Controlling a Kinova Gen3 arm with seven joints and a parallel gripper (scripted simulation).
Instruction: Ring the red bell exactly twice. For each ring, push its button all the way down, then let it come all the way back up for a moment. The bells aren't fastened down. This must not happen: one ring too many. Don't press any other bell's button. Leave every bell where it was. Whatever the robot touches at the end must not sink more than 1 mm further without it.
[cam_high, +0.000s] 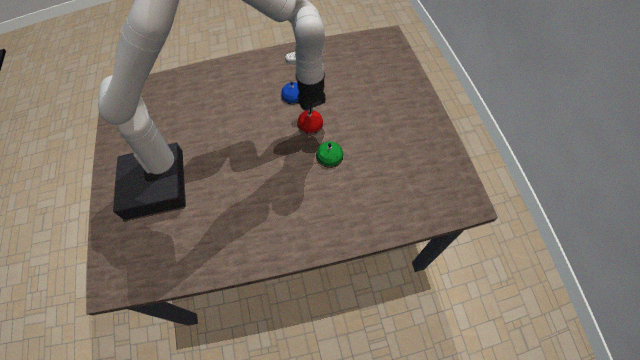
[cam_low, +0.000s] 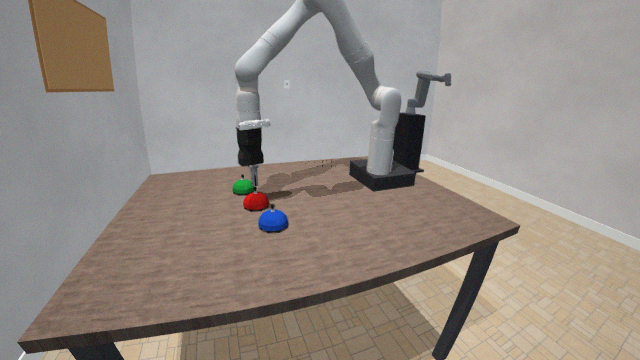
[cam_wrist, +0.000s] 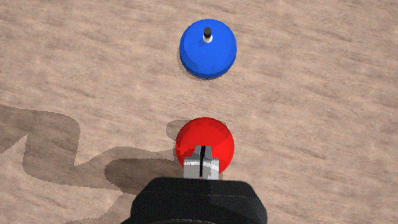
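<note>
The red bell (cam_high: 310, 122) sits on the wooden table between a blue bell (cam_high: 290, 93) and a green bell (cam_high: 329, 154). My gripper (cam_high: 310, 111) is shut and empty, pointing straight down with its fingertips right at the top of the red bell. In the wrist view the closed fingers (cam_wrist: 201, 165) cover the middle of the red bell (cam_wrist: 204, 142), so its button is hidden. In the exterior view the fingertips (cam_low: 254, 187) meet the top of the red bell (cam_low: 256, 201). The blue bell (cam_wrist: 208, 49) shows its button raised.
The green bell (cam_low: 243, 187) stands close behind the gripper in the exterior view and the blue bell (cam_low: 273, 221) in front. The arm's base (cam_high: 148, 182) stands on the table's left side. A small white part of the arm's wrist shows near the far edge.
</note>
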